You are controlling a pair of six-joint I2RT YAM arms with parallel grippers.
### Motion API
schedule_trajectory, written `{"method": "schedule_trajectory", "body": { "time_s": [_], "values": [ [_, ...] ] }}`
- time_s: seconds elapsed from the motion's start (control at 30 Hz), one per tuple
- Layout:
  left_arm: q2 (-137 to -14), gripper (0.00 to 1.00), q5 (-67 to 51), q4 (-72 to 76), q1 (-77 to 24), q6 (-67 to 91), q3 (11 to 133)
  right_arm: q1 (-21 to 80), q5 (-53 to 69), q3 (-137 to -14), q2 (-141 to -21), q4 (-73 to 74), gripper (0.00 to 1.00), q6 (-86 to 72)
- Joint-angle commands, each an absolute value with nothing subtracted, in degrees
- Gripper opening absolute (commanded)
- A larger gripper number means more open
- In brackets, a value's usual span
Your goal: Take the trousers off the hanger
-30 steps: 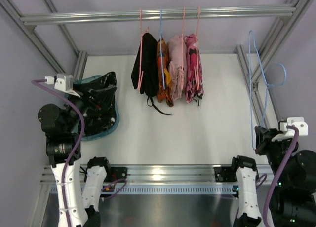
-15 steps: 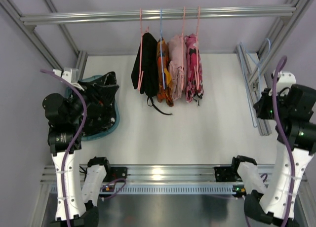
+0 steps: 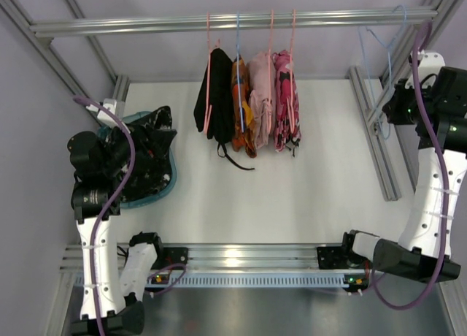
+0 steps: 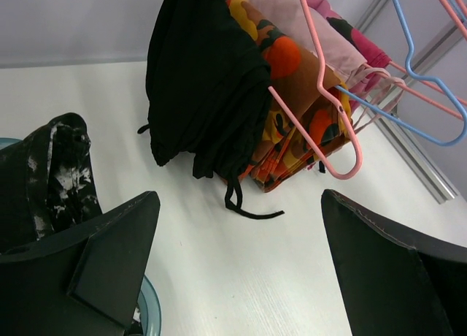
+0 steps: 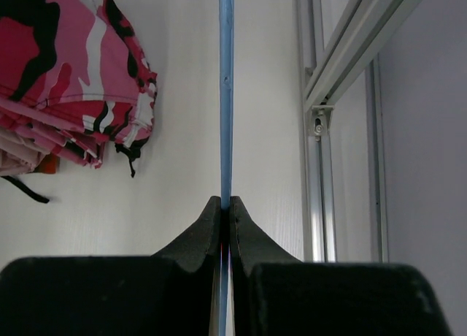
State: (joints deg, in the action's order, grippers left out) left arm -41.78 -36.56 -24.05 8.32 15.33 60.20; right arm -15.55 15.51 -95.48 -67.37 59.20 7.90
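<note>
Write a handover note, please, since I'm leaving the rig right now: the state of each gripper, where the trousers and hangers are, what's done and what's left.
Left gripper: open and empty, above the teal basin.
Right gripper: shut on the bare blue hanger, raised by the right end of the rail. I can't tell if it is hooked on.
Speckled black trousers: off their hanger, in the basin.
Plain black trousers: on a pink hanger on the rail, leftmost, with coloured garments beside them.
Left: park the blue hanger, then take the plain black pair off.
</note>
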Motion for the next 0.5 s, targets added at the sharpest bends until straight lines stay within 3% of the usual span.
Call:
{"method": "schedule_trajectory", "body": {
  "time_s": [0.0,0.47],
  "values": [
    [-41.4,0.98,-36.56,-23.91,8.35,12.66,62.14,-16.43,16.0,-100.19,-68.9,52.3,0.0,7.47],
    [-50.44,0.98,-30.94,-37.96,8.35,3.34,68.29,-18.72,16.26,-98.27,-76.11,50.01,0.0,7.47]
  ]
}}
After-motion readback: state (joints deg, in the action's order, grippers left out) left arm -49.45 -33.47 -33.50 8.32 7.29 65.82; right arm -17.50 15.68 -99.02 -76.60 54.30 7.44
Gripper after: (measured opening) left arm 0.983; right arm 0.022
